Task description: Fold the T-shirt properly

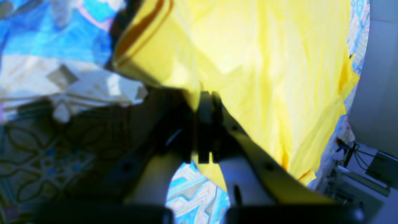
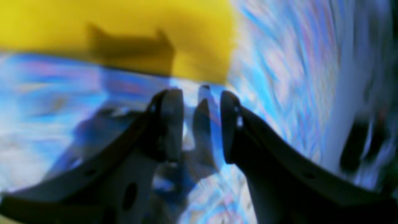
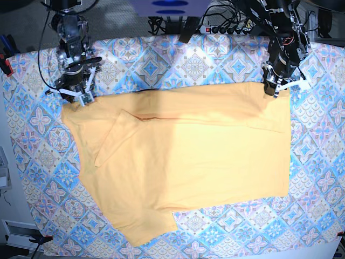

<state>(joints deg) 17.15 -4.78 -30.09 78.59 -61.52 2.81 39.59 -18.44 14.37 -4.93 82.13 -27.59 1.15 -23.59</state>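
Note:
The yellow-orange T-shirt (image 3: 183, 162) lies spread across the table, its top part folded down in a band and one sleeve folded inward at the left. At the shirt's upper right corner my left gripper (image 3: 272, 89) is shut on the cloth. The left wrist view shows its fingertips (image 1: 206, 96) pinching the yellow T-shirt (image 1: 264, 62). My right gripper (image 3: 81, 99) stands at the shirt's upper left corner. Its jaws (image 2: 202, 96) are open with nothing between them, and the T-shirt edge (image 2: 108, 25) lies just beyond the tips.
A blue-and-pink tile-patterned tablecloth (image 3: 215, 65) covers the table under the shirt. Cables and a power strip (image 3: 215, 27) run along the back edge. A red clamp (image 3: 6, 67) sits on the left edge. The table's front edge is close below the shirt's unfolded sleeve.

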